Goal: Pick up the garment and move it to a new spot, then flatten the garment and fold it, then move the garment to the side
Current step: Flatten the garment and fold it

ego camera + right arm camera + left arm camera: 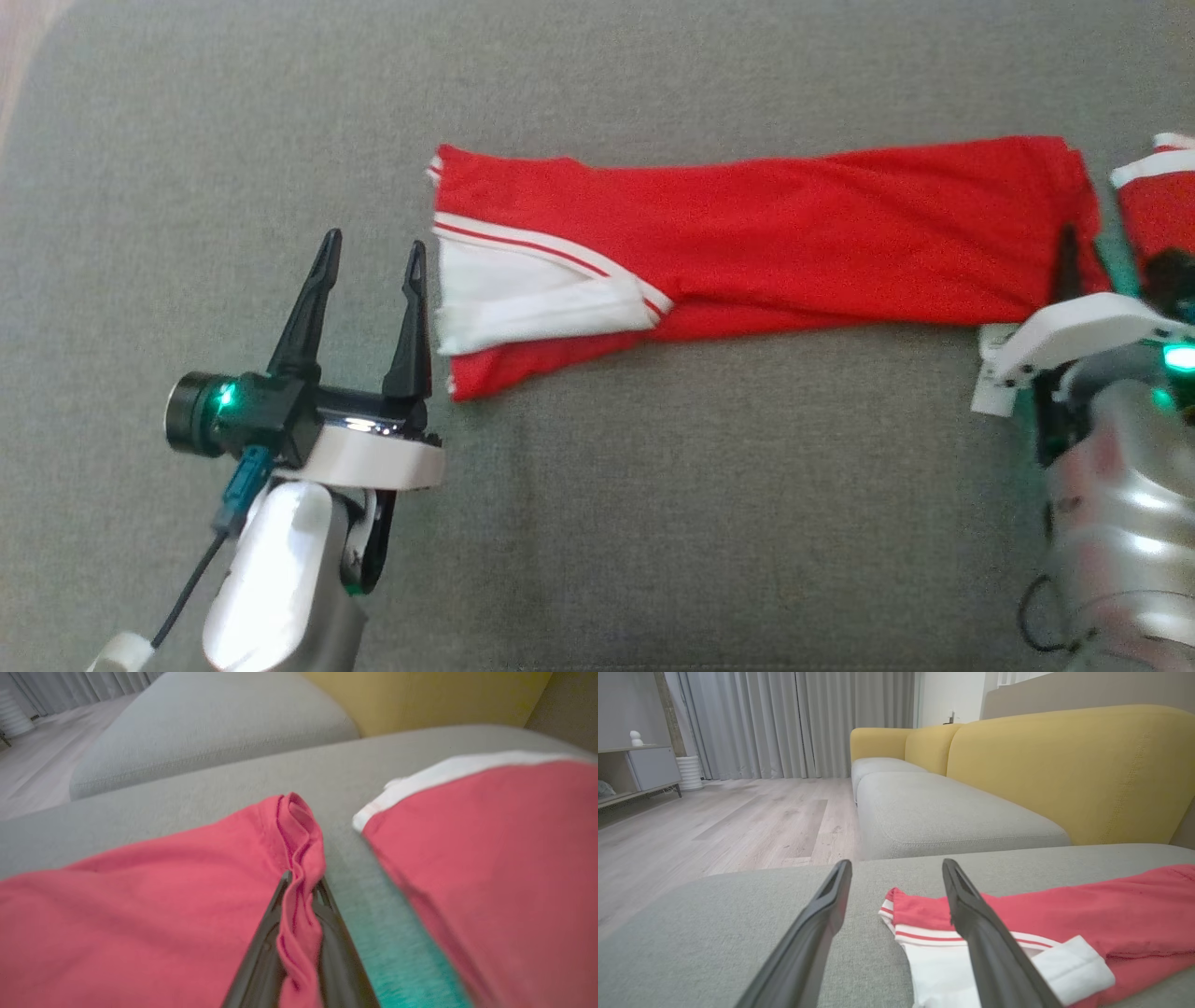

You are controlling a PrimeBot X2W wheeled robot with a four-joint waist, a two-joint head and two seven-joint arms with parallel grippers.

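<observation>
Right tool (302,884) clenched on bunched edge of red garment (794,233). Left tool (372,252) spread wide, gripping nothing, garment's white-trimmed end just beside its right finger.

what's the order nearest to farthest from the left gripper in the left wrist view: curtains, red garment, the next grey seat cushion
1. red garment: right beside the left gripper, its white-trimmed end by the right-hand finger.
2. grey seat cushion: straight ahead, beyond the surface the garment lies on.
3. curtains: across the room, upper left.
</observation>
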